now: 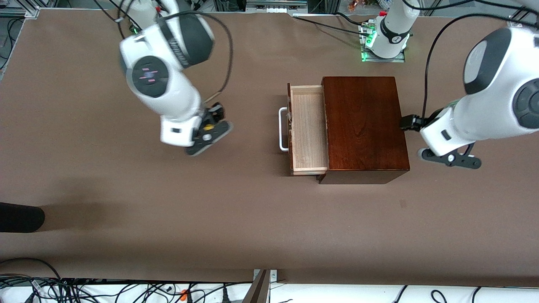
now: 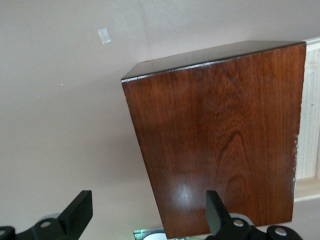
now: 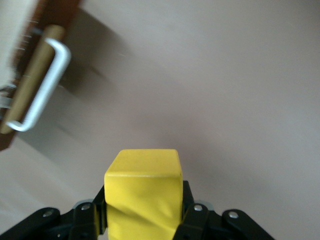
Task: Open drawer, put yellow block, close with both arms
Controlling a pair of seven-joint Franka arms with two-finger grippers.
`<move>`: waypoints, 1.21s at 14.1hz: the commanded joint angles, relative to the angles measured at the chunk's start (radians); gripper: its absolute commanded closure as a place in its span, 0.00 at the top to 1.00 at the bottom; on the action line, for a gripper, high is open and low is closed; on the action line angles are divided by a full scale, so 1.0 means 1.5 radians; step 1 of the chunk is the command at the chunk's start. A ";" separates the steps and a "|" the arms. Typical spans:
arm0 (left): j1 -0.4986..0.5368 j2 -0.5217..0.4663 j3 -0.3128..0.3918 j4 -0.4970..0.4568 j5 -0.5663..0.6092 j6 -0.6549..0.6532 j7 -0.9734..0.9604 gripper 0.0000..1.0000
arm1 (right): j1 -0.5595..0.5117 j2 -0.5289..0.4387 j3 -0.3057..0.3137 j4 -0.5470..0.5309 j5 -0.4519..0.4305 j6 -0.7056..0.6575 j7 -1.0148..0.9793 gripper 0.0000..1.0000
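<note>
The drawer (image 1: 308, 128) is pulled out of the dark wooden box (image 1: 364, 126), and its pale inside holds nothing. Its white handle (image 1: 283, 128) faces the right arm's end of the table. My right gripper (image 1: 209, 131) is shut on the yellow block (image 1: 207, 127) and is over the bare table, in front of the drawer and apart from it. In the right wrist view the yellow block (image 3: 143, 192) sits between the fingers, with the handle (image 3: 42, 85) ahead. My left gripper (image 1: 407, 122) is open at the box's end toward the left arm. In the left wrist view the left gripper (image 2: 148, 215) is higher than the box (image 2: 220, 140).
Another arm's base (image 1: 383, 46) with a green light stands just past the box. A black object (image 1: 21, 216) lies at the table edge toward the right arm's end. Cables (image 1: 105, 290) run along the edge nearest the camera. A scrap of tape (image 2: 104, 35) lies on the table.
</note>
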 commanded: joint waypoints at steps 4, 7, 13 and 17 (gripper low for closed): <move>0.035 -0.201 -0.007 -0.262 -0.013 0.155 0.018 1.00 | 0.161 0.120 -0.009 0.173 -0.061 0.029 -0.044 0.21; 0.066 -0.217 -0.004 -0.285 -0.013 0.203 0.139 1.00 | 0.188 0.142 -0.008 0.173 -0.064 0.085 -0.138 0.21; 0.079 -0.220 -0.004 -0.280 -0.014 0.187 0.138 1.00 | 0.250 0.186 -0.010 0.173 -0.126 0.155 -0.165 0.22; 0.078 -0.218 -0.005 -0.278 -0.014 0.189 0.137 1.00 | 0.263 0.204 -0.009 0.172 -0.158 0.175 -0.236 0.26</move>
